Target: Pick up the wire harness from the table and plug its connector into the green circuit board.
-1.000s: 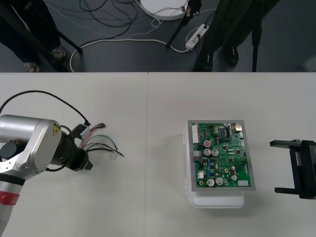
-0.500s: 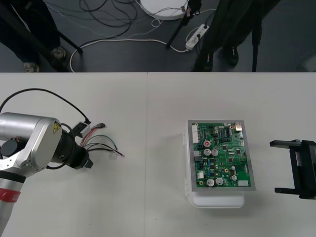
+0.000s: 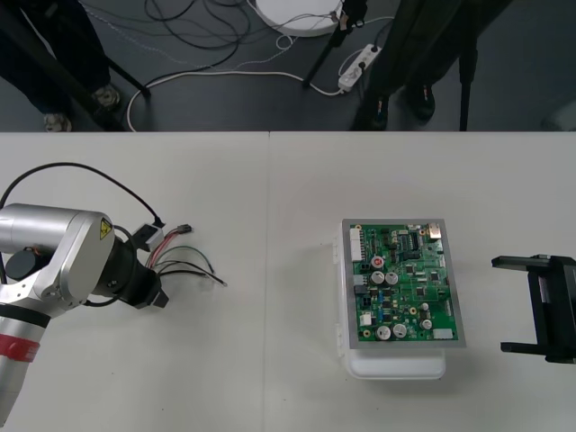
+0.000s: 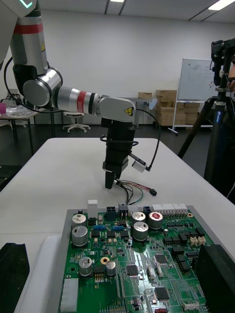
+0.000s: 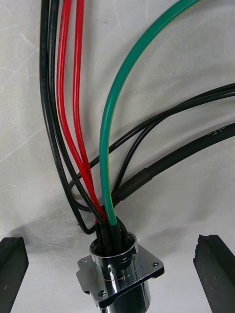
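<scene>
Found the left gripper [image 5: 112, 239] low over the table [image 3: 270, 180], jaws spread wide and clamped on nothing. Observed the wire harness [image 3: 180, 259] lying flat on the table, with its round metal socket [image 5: 120, 274] midway between the two fingers [image 5: 12, 264], clear of both, flange at the wire end. Traced red, black and green wires fanning out from the socket, away from the jaws, the red ones to a small black plug [image 3: 185, 228] resting on the table beyond the fingertips. Noted the green circuit board [image 3: 405, 283] on its white base [image 3: 396, 367], well apart from those jaws and from the harness. Located the right gripper [image 3: 519, 304] near the board on the side away from the harness, jaws fully open and holding nothing, with the board lying just ahead of them.
</scene>
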Tool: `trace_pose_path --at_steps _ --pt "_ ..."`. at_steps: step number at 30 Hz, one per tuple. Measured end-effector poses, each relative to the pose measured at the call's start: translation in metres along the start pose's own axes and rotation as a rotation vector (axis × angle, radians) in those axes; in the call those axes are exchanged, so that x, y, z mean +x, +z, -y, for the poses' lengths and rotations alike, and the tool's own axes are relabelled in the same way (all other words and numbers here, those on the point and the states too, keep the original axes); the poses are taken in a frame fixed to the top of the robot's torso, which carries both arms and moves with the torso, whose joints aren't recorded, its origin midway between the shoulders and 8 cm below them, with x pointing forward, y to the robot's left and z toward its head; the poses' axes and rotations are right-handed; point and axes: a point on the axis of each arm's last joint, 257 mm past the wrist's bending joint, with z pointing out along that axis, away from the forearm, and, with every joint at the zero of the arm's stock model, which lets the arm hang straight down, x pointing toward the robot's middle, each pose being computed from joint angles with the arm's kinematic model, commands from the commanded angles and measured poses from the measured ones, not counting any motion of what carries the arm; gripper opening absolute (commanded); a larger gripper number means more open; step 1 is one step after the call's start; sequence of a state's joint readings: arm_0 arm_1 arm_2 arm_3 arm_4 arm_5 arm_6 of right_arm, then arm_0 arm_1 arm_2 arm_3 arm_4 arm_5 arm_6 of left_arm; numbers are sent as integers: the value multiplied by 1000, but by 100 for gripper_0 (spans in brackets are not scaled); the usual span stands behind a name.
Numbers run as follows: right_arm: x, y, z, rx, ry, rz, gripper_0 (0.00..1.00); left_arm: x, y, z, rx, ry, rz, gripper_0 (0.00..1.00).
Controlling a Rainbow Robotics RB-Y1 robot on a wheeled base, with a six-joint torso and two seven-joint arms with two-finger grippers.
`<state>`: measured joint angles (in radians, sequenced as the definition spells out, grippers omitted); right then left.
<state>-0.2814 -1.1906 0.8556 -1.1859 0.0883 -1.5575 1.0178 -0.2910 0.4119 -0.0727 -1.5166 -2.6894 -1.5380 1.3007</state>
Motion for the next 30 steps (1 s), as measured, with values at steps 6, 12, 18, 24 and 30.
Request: trace_pose_path --at_steps 6,12,18,24,30 --pt "0 0 0 1 0 -1 100 0 0 0 0 0 0 100" --pt "1 -1 0 1 0 -2 100 0 0 0 0 0 0 0" --pt "1 -1 0 1 0 -2 100 0 0 0 0 0 -1 0" --pt "1 -1 0 1 0 -2 100 0 0 0 0 1 -1 0" --pt "1 -1 0 1 0 -2 100 0 0 0 0 1 -1 0"
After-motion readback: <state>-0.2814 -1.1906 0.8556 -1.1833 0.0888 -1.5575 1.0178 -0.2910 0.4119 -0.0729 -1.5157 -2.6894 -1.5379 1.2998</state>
